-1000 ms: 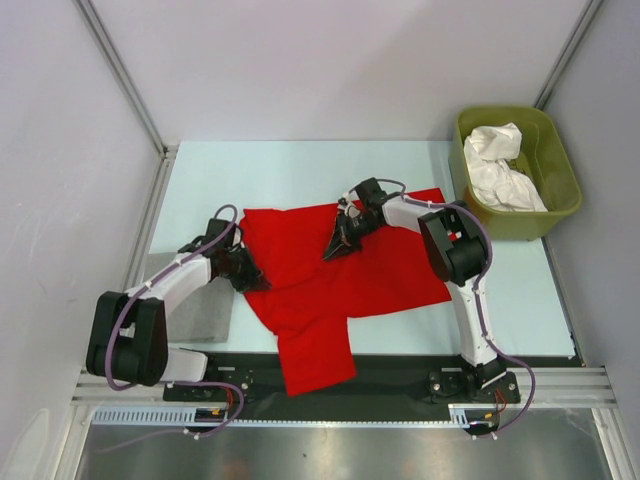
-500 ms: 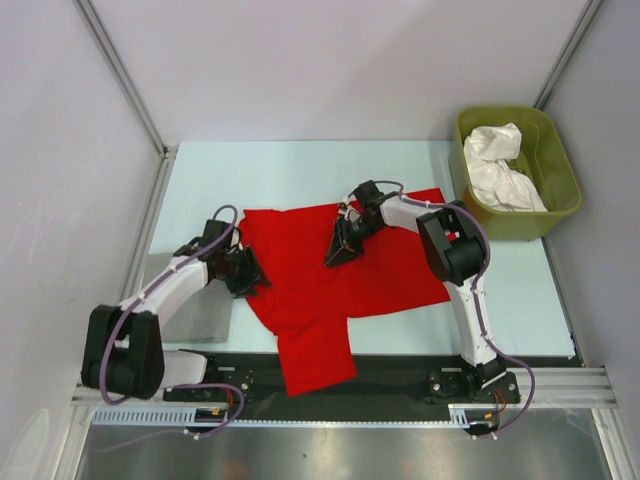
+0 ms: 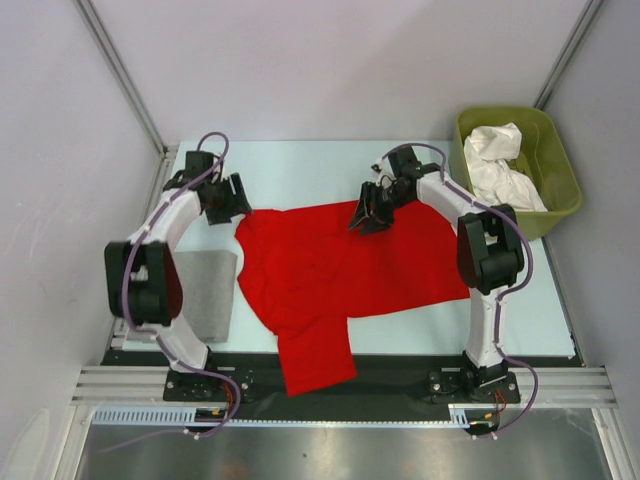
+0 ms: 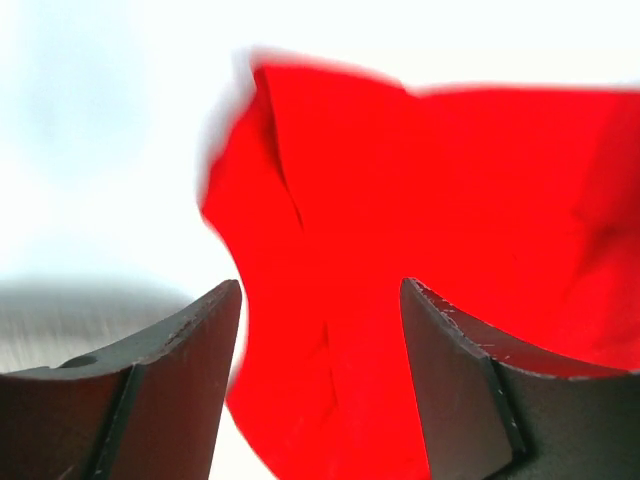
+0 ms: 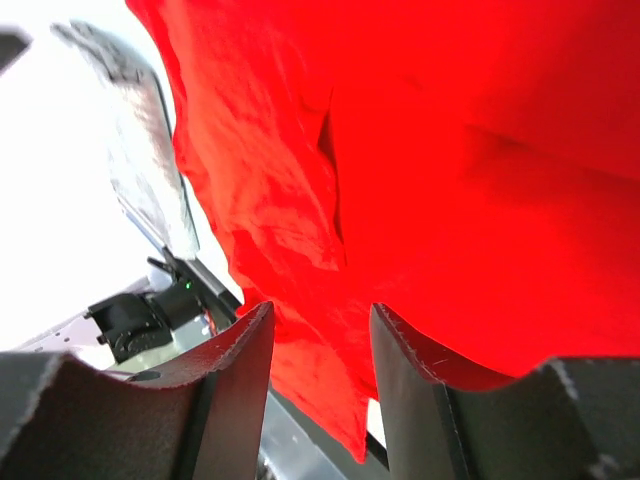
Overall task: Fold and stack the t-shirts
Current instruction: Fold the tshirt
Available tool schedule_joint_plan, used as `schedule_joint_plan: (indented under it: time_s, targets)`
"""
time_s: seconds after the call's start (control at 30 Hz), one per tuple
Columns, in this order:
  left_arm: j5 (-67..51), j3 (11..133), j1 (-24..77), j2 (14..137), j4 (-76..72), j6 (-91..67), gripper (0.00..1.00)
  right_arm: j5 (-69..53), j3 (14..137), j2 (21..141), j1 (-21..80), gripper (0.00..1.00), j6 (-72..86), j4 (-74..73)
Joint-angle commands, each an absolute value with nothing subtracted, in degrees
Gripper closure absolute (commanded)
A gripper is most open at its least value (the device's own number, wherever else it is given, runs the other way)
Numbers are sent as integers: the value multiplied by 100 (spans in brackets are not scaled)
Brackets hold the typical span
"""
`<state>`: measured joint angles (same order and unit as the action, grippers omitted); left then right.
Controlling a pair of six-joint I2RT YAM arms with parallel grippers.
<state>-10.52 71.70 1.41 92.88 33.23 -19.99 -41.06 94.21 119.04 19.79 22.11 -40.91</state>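
The red t-shirt (image 3: 330, 265) lies spread on the table, one part hanging over the near edge. My left gripper (image 3: 232, 200) hovers at the shirt's far left corner, open, with nothing between its fingers; in the left wrist view its jaws (image 4: 320, 285) stand apart above the red cloth (image 4: 450, 200). My right gripper (image 3: 368, 215) is over the shirt's far edge near the middle, open and empty (image 5: 321, 307), with the red cloth (image 5: 450, 150) beyond it. The white t-shirts (image 3: 503, 165) lie crumpled in the tub at the far right.
An olive-green tub (image 3: 560, 200) stands at the table's far right corner. A folded grey t-shirt lies left of the red shirt, next to the left arm. A black rail (image 3: 400, 365) runs along the near edge.
Both grippers have opened and let go of the red shirt. Both arms have moved toward the far side, the left one far up the left edge. The shirt's far part now lies flatter and wider.
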Motion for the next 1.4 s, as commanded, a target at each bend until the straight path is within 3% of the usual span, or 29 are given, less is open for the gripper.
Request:
schedule_joint_plan:
  time_s: [0.0, 0.2, 0.37, 0.67, 0.87, 1.03, 1.13, 1.37]
  targets:
    - [-1027, 8126, 18, 10140, 3270, -1258, 30, -3964, 9553, 11751, 1846, 51, 2057, -4157]
    - [-1502, 9384, -167, 11539, 3454, -1046, 34, -4148, 9773, 11856, 1653, 51, 2162, -4043]
    - [-1625, 9519, -167, 11821, 3612, -1028, 35, -3964, 9949, 11962, 1521, 51, 2127, -4008]
    - [-1995, 9229, -167, 12023, 3700, -967, 39, -1569, 10608, 12436, 1345, 58, 2750, -3779]
    - [-1916, 9228, -228, 12173, 3849, -1019, 62, -170, 11398, 12946, 1275, 60, 2646, -3946]
    - [-2092, 9220, -386, 12199, 3867, -1142, 82, 228, 11847, 13280, 1037, 62, 2452, -4130]
    - [-1908, 9246, -439, 12147, 3867, -1160, 100, 473, 11997, 13420, 897, 62, 2286, -4210]
    - [-1530, 9343, -554, 11892, 3815, -1344, 100, 939, 12050, 13465, 747, 66, 2066, -4324]
